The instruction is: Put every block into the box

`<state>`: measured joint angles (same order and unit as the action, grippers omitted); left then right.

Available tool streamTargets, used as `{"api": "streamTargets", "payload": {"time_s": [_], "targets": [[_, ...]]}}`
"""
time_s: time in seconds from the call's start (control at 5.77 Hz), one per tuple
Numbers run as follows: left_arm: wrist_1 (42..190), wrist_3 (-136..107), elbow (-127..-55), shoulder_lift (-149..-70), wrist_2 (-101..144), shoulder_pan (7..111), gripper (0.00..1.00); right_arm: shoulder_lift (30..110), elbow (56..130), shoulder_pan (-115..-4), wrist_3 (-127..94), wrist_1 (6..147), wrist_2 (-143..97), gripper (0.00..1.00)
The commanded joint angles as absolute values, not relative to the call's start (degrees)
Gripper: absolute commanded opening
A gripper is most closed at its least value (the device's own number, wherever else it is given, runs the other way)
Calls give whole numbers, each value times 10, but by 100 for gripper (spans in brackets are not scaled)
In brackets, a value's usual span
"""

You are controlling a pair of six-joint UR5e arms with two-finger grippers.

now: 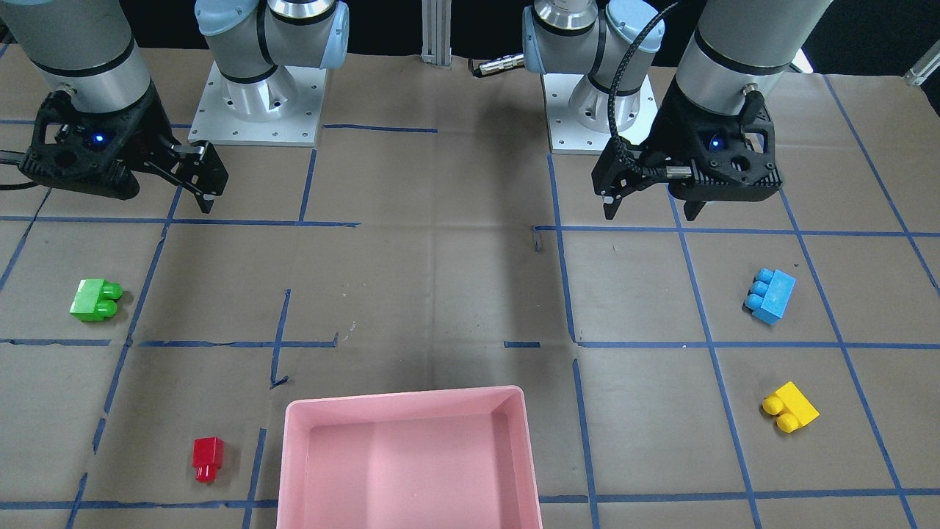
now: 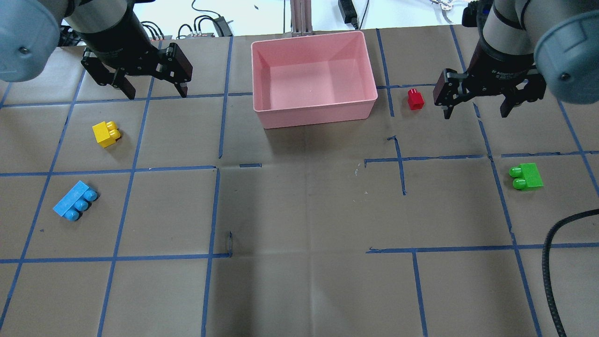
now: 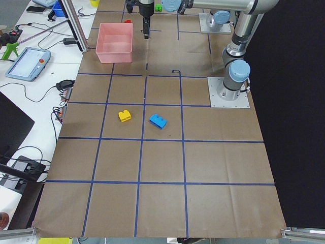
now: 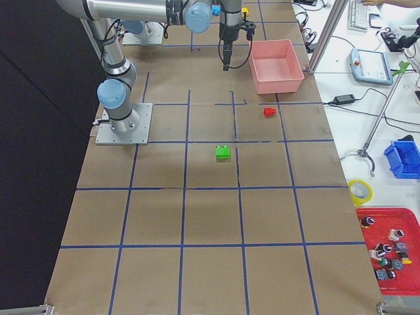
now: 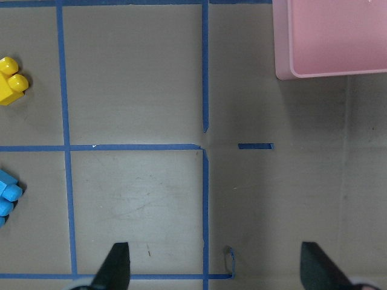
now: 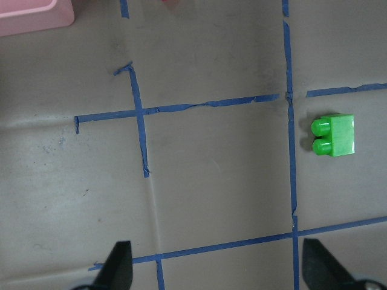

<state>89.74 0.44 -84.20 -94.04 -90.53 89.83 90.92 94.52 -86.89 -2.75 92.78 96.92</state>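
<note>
The pink box stands empty at the table's far middle. All the blocks lie on the paper outside it. On my left side are the yellow block and the light-blue block. My left gripper hangs open and empty above the table nearer me than the yellow one, left of the box. To the right, the red block sits close beside the box, and the green block lies nearer me. My right gripper hovers open and empty well nearer me than the red block.
Brown paper with a blue tape grid covers the table. A black cable curls in at the near right. Beyond the far edge lie cables, a tablet and parts bins. The arm bases stand at my edge.
</note>
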Motion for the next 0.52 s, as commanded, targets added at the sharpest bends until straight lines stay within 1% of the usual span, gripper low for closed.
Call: {"api": "streamTargets", "payload": {"time_s": [0.0,0.35], "targets": [[897,4,-842,-940,-905,898,100,925,968,-873,-31,943,890,100],[897,4,-842,-940,-905,898,100,925,967,-880,-20,957,887,100]]}}
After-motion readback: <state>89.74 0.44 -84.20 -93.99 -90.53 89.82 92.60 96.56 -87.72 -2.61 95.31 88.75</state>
